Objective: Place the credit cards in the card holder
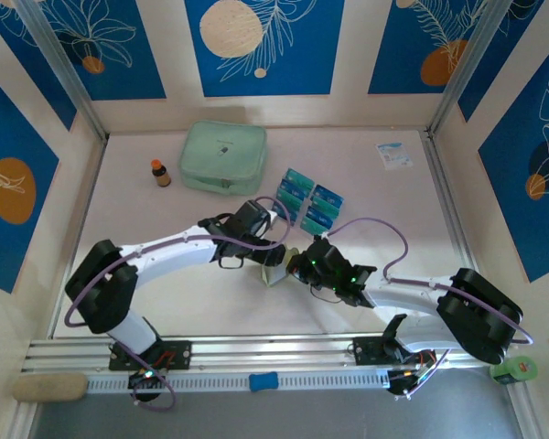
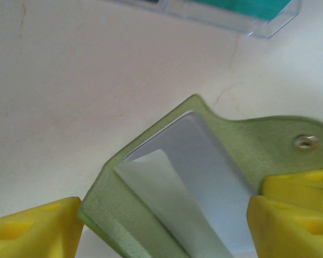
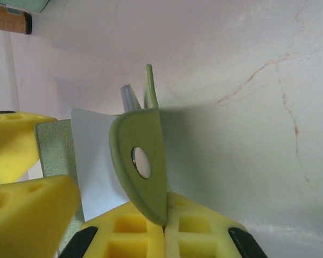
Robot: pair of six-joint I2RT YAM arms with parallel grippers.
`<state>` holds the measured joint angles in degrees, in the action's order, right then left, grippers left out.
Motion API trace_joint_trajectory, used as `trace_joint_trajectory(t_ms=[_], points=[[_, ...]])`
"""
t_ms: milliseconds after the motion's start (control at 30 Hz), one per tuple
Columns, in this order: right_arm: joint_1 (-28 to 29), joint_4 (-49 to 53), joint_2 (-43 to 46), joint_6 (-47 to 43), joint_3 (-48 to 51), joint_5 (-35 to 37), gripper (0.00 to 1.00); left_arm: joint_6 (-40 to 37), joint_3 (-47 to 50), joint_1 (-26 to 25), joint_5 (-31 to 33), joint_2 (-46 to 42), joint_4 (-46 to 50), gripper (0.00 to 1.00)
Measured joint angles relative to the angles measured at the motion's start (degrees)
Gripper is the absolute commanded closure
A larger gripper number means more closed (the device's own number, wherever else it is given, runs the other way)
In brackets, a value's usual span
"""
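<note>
Card holder: stood open at mid-table, near the credit cards. Its snap flap is pinched by the right gripper, reached in low from the right. It is straddled by the spread left gripper, elbow bent (white paper slip seen inside).

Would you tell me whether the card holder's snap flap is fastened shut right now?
No, the card holder is open, its snap flap swung out and a white paper insert showing in its pocket.
</note>
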<state>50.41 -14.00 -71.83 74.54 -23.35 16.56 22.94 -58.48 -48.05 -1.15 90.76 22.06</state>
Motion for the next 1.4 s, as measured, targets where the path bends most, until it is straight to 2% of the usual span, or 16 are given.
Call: trace_joint_trajectory(t_ms=[233,567,733,800,867,1000,1200,1400], points=[[0.2,0.4,0.0,0.9,0.1,0.8,1.00,-2.1,-0.2,-0.2,5.0,0.8,4.9,0.23],[0.4,1.4,-0.5,3.9,1.8,2.8,1.00,-4.0,5.2,-0.2,10.9,0.0,4.5,0.23],[0.6,1.5,-1.2,4.2,1.8,2.7,0.74,-4.0,7.4,-0.2,12.9,0.0,3.6,0.23],[0.6,1.9,-1.1,4.2,1.8,2.6,0.68,-4.3,7.7,-0.2,13.7,0.1,3.3,0.23],[0.6,2.7,-0.3,3.9,1.9,2.5,0.67,-4.5,7.8,-0.2,14.3,0.1,2.8,0.23],[-0.2,6.1,4.7,3.0,2.4,2.0,0.67,-5.0,7.8,-0.2,15.2,0.2,2.3,0.23],[-2.6,11.3,13.9,-0.3,2.4,0.5,0.79,-5.0,7.8,-0.2,15.2,0.2,2.1,0.23],[-5.2,13.7,14.0,-4.2,0.8,-4.2,0.89,-4.8,7.4,-0.2,15.2,0.9,1.8,0.23]])
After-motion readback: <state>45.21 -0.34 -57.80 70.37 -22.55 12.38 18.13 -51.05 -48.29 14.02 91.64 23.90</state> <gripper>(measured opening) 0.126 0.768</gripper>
